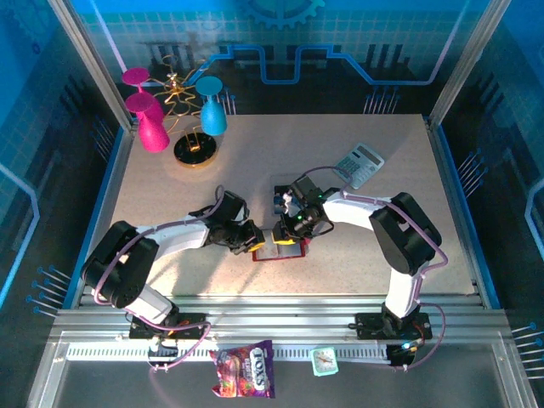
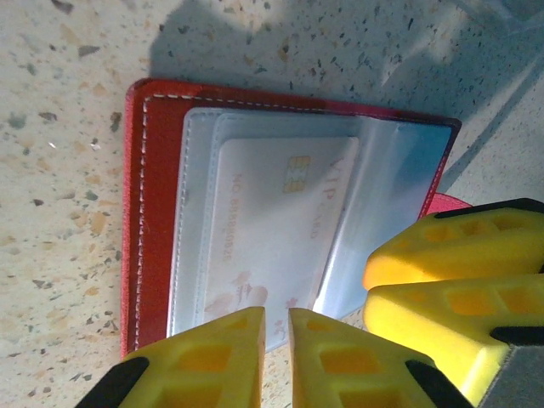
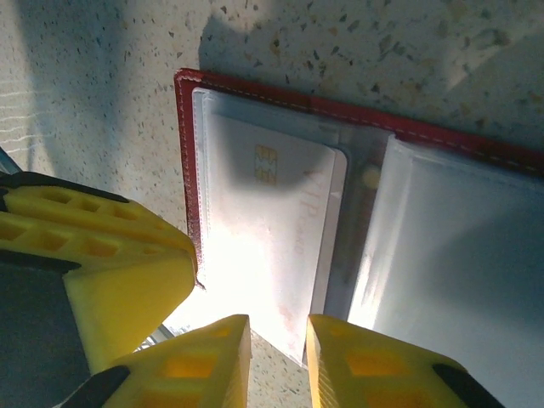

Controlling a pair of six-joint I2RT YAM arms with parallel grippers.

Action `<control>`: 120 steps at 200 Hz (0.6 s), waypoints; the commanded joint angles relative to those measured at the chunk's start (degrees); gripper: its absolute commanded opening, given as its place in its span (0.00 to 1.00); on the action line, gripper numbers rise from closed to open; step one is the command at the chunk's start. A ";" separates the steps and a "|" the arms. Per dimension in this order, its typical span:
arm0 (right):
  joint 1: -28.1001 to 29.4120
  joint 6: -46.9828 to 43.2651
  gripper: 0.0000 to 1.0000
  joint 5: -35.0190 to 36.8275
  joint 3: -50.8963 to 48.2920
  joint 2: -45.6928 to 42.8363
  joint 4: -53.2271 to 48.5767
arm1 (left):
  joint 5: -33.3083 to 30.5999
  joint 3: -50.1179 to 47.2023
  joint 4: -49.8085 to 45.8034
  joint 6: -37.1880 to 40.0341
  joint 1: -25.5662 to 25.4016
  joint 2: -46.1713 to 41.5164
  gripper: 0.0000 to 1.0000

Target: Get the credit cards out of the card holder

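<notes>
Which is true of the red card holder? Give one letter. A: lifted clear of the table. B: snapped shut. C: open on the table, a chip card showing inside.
C: the card holder lies spread open on the table, a pale chip card visible under its clear sleeve.

— How is the left gripper (image 2: 276,353)?
— Jaws almost together, only a thin slit between.
— And the right gripper (image 3: 279,361)?
— The same; its fingers (image 2: 450,280) are just right of the left claw.
</notes>
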 commanded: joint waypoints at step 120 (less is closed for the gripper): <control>1.24 0.78 0.22 -1.46 2.01 2.75 1.15 | -1.57 0.02 -2.22 1.22 0.34 2.19 0.08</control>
